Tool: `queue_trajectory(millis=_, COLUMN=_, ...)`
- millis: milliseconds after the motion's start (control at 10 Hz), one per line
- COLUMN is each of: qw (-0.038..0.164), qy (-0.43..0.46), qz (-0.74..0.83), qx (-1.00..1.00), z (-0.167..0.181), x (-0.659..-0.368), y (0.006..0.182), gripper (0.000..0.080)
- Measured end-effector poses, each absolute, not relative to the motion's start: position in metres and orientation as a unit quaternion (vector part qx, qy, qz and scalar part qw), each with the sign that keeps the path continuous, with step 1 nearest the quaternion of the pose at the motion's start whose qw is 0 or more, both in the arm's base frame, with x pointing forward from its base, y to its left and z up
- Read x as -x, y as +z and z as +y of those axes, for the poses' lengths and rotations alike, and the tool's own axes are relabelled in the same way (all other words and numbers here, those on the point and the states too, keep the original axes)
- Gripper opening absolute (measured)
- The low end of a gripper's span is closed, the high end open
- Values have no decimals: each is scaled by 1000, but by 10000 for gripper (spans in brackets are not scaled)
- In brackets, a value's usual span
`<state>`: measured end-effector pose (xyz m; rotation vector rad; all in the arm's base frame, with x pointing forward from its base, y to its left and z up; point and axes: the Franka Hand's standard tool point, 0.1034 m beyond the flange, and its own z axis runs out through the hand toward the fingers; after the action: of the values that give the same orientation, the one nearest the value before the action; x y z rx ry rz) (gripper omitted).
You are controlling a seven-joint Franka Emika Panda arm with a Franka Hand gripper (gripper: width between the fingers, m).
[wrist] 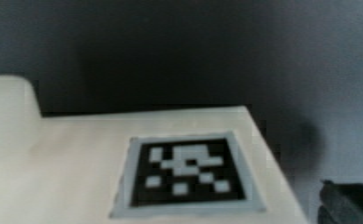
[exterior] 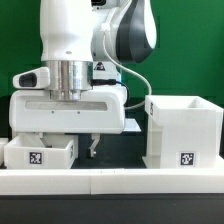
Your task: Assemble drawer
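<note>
One shallow white tray (exterior: 40,152) with a black-and-white tag on its front sits at the exterior view's left. The tall white shell (exterior: 185,128), also tagged, stands at the right. My gripper (exterior: 83,148) hangs low between them, right beside the tray's right end, its dark fingers close to the table. In the wrist view a white tray face (wrist: 89,150) with a tag fills the lower left of the frame just below my hand. One dark fingertip (wrist: 352,197) shows far to the side, so the jaws look spread. Nothing is held. The second tray barely shows at the exterior view's far left edge.
A low white border rail (exterior: 110,182) runs along the front of the black table. The arm's white body and a cable fill the middle, in front of a green backdrop.
</note>
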<state>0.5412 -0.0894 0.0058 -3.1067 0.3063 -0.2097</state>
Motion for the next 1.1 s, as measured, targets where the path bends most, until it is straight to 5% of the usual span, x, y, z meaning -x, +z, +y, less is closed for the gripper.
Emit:
queue_trajectory(millis=100, qw=6, qy=-67, qz=95, qx=993, z=-85, x=-542, y=5, gripper=649)
queue_trajectory(millis=300, qw=6, qy=-67, qz=94, qx=993, z=-84, x=-542, y=5, gripper=392)
queue_trajectory(millis=400, qw=6, qy=-67, qz=94, qx=993, z=-84, x=-542, y=5, gripper=392)
queue_trajectory(millis=600, qw=6, qy=-67, qz=94, qx=993, z=-84, x=-542, y=5, gripper=81)
queue_trajectory(millis=1100, qw=6, qy=-67, qz=94, qx=993, z=-84, x=-542, y=5, gripper=40)
